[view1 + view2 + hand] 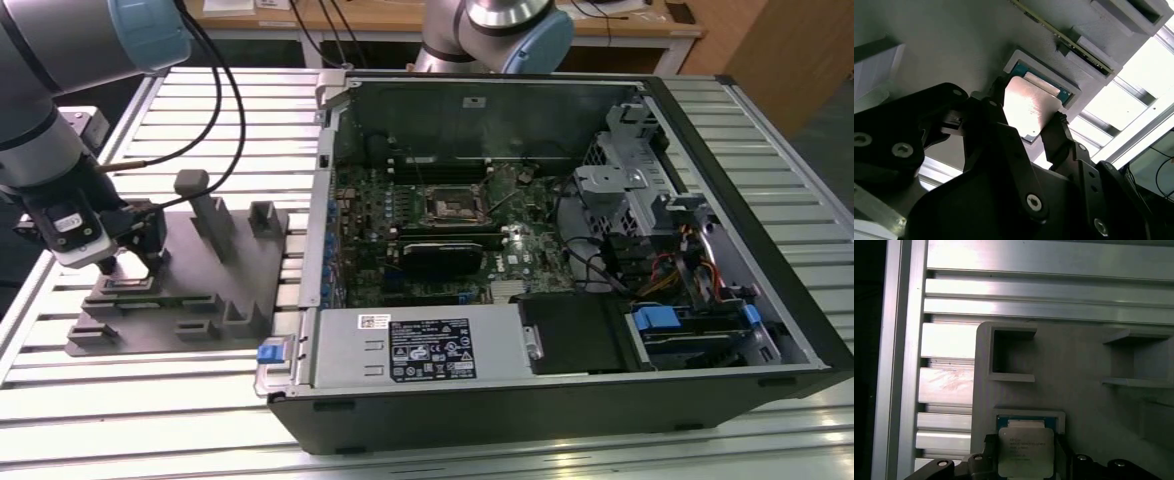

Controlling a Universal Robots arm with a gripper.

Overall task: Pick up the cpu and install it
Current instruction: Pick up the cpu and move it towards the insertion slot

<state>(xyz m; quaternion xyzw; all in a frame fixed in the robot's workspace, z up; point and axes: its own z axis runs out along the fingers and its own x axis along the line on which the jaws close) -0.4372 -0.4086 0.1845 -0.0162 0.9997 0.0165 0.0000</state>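
as seen in the exterior view, the gripper (134,267) stands at the grey fixture (150,322) on the bench (134,430). second wrist view: fingers (1056,137) clamped on the cpu (1029,107). first wrist view: cpu in the fixture's pale-rimmed pocket (1029,414).

A robotics lab — slatted aluminium table (160,440), opened computer case (534,412), cabled wooden desks (400,15) behind.

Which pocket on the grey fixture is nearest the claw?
The pale-rimmed pocket with the silvery chip, right at the claw. The empty square pocket lies farther from the claw.
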